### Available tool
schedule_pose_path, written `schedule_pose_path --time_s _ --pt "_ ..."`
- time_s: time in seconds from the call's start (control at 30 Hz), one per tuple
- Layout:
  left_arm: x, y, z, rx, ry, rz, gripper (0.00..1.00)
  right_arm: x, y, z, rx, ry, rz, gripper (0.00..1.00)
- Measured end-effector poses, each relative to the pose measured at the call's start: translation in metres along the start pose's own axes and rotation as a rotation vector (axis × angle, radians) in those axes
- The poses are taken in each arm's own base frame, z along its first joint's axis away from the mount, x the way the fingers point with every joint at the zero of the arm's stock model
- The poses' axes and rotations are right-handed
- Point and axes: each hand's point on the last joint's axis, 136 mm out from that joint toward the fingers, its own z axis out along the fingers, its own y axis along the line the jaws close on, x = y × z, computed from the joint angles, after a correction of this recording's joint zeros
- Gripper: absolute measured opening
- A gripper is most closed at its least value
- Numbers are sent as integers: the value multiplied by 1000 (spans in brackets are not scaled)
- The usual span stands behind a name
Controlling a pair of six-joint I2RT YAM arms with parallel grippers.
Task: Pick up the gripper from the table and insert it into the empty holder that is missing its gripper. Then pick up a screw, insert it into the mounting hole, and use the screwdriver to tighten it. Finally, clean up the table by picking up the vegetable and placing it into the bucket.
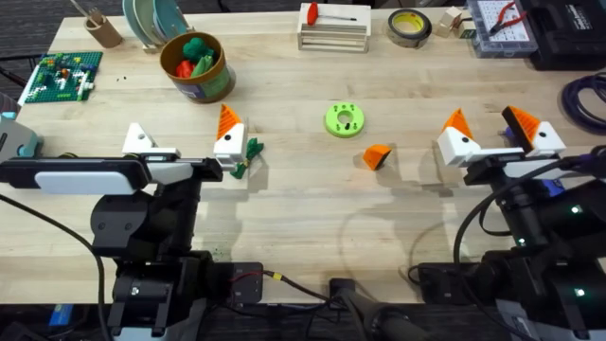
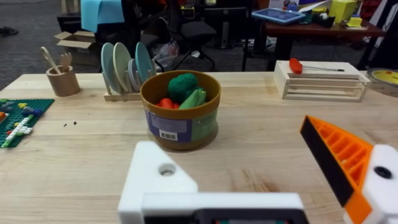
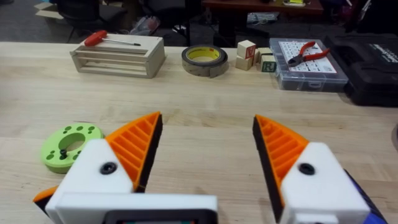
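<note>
The loose orange gripper (image 1: 377,156) lies on the table between the arms, its edge peeking past my right finger base (image 3: 42,194). My left gripper (image 1: 182,128) (image 2: 230,143) is open: one finger is a bare white holder (image 1: 139,139) (image 2: 158,177) with an empty mounting hole, the other carries an orange pad (image 2: 339,162). The dark-green vegetable (image 1: 248,156) lies just beside that padded finger. The bucket (image 1: 197,66) (image 2: 180,115) stands beyond, holding toy vegetables. My right gripper (image 1: 488,123) (image 3: 208,134) is open with both orange pads on. A screw (image 3: 62,151) sits in the green disc (image 1: 345,119) (image 3: 68,146).
A white slatted rack (image 1: 333,28) with a red-handled tool is at the back centre, with a tape roll (image 1: 410,26) and a parts box (image 1: 502,24) to its right. A plate rack (image 1: 156,21) and Lego plate (image 1: 62,76) stand at the back left.
</note>
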Motion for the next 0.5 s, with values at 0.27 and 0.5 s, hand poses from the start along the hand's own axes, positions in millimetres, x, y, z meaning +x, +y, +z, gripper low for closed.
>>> schedule_pose_path --time_s 0.27,0.5 --pt "0 0 0 0 0 0 992 1 0 0 0 8 0 884" --pt "-1 0 0 0 -3 0 992 1 0 0 0 8 0 884"
